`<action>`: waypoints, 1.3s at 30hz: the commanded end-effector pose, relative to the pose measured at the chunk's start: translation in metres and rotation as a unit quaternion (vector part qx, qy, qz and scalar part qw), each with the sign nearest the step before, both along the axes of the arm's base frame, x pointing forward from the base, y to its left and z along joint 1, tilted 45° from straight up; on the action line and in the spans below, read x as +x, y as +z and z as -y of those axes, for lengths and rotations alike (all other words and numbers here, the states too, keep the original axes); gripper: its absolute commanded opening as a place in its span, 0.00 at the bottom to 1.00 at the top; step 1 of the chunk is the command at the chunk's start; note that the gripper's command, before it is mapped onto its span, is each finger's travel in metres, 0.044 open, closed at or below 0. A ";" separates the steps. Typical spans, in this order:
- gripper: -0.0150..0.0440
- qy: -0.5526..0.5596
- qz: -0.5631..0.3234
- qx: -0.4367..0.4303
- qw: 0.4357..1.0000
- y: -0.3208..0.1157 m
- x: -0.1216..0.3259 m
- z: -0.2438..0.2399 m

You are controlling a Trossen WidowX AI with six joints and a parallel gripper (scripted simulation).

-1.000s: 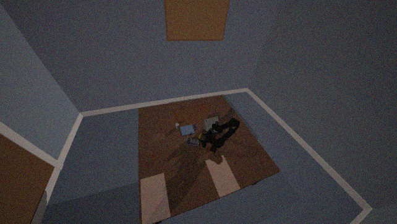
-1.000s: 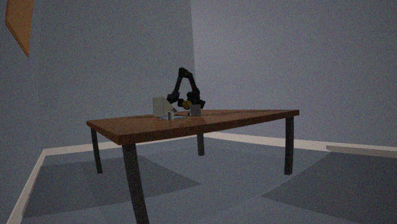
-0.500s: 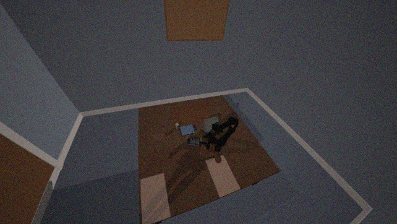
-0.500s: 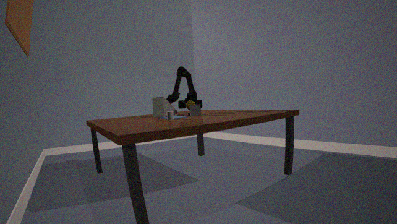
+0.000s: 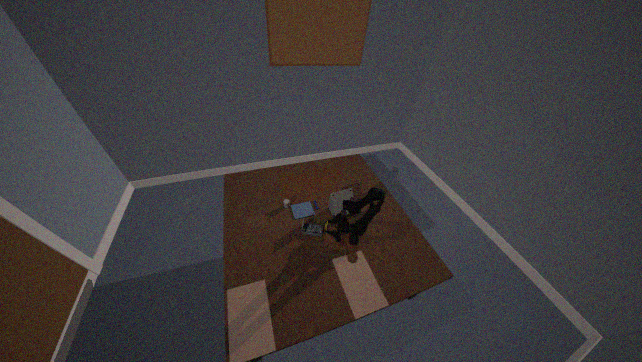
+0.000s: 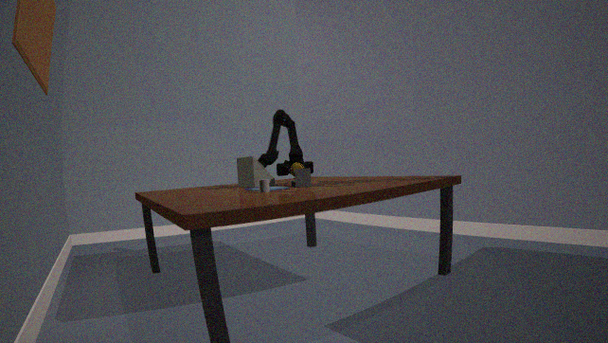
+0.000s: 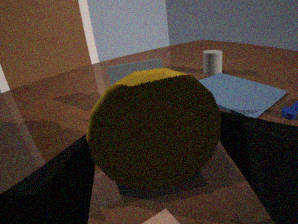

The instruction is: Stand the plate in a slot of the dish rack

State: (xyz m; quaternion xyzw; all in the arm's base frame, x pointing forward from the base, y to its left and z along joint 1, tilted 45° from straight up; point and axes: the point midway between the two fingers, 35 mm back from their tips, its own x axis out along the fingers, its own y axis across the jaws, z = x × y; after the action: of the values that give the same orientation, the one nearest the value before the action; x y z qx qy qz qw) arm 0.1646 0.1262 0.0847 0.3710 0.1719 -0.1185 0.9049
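Bluish-grey walls [image 5: 450, 100] [image 6: 379, 95] meet a pale skirting strip around a brown wooden table [image 5: 250, 200] [image 6: 213, 201] [image 7: 45, 95]; an orange-brown panel [image 5: 317, 35] [image 6: 35, 38] shows on one wall, and dark legs carry the table. Near one side of the tabletop a black arm [image 5: 370, 215] [image 6: 277, 133] bends up and over, its elbow high, its gripper [image 5: 327, 227] [image 6: 297, 171] [image 7: 154, 131] brought down low; the fingers stand well apart, though not at their widest, and are closed on a yellow plate [image 5: 326, 227] [image 6: 297, 167] [image 7: 155, 130].

The plate lies directly between the two fingers, one dark finger at each side of it in the wrist view; it stands on edge rather than flat, its broad face filling the middle of that view, with a brighter yellow strip along its top. Beyond the plate is the grey dish rack [image 5: 312, 229] [image 6: 303, 177] [image 7: 135, 66], mostly hidden behind it from the wrist; from above, plate and rack are right beside each other; whether the plate's lower edge is inside a slot cannot be told.

A flat blue square [image 5: 303, 210] [image 6: 279, 189] [image 7: 242, 92] lies near the rack, with a small white cylinder [image 5: 286, 203] [image 6: 264, 186] [image 7: 212, 62] just beside it and a small dark-blue object [image 5: 315, 205] [image 7: 290, 110] at another side; a pale grey block [image 5: 341, 200] [image 6: 246, 171] with a sloping side stands near the arm.
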 end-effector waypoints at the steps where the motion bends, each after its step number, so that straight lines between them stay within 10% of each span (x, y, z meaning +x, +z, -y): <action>1: 0.25 -0.001 0.000 -0.002 1.000 -0.002 0.005 0.002; 39: 0.25 -0.004 0.002 0.003 1.000 -0.017 0.049 0.009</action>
State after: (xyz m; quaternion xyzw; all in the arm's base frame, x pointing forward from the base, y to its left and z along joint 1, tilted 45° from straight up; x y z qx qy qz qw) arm 0.2107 0.1194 0.0712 0.3779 0.1676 -0.1199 0.9026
